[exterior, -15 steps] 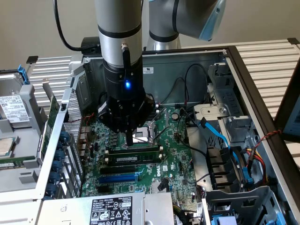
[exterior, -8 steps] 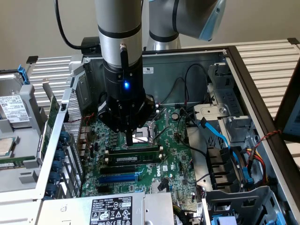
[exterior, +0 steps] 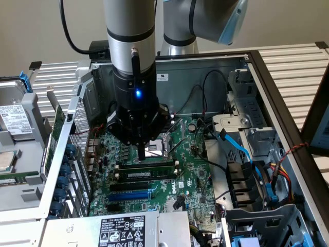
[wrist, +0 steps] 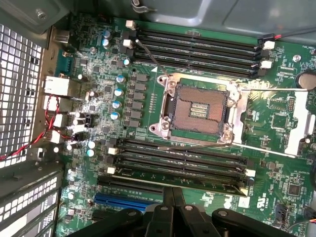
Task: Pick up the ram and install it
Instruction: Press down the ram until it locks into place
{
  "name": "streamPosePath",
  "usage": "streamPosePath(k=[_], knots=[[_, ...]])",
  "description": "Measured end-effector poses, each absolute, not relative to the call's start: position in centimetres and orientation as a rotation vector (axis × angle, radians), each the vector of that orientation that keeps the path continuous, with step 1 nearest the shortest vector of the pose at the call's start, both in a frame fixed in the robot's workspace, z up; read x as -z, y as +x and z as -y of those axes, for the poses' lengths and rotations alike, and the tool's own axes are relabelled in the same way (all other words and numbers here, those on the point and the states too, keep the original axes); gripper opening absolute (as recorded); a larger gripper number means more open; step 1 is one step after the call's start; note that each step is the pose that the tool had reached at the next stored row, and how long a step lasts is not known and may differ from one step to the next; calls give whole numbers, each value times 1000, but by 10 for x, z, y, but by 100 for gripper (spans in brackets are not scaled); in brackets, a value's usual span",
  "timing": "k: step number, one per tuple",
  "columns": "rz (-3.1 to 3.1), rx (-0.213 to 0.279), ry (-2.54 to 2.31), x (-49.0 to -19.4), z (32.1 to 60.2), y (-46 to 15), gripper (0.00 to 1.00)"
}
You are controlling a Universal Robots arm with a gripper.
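Working from the exterior view's left, note the drive cage (exterior: 20, 149), then the motherboard (exterior: 187, 154). Keep the claw (exterior: 141, 153) vertical and square to the memory slots (wrist: 182, 160). Its finger spacing cannot be determined. The ram (exterior: 149, 175) lies seated along a slot, just below the claw tip, parallel to the slots.

A plain beige wall (exterior: 31, 25) filled the upper left of the exterior view. Below it, a white slatted work surface (exterior: 293, 64) ran across the frame and reached the upper right corner. A dark, narrow panel edge (exterior: 316, 113) stood at the far right. Lighting was even and soft, casting only faint shadows.
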State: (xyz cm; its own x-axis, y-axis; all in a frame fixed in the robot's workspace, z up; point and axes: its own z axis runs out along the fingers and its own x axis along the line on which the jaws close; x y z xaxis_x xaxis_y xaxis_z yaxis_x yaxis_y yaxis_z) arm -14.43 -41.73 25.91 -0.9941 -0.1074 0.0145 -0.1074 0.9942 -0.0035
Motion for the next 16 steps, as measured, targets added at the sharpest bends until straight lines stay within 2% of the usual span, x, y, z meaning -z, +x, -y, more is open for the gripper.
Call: streamPosePath(k=[16], knots=[[3111,-6,163,-248,417,-169,10]])
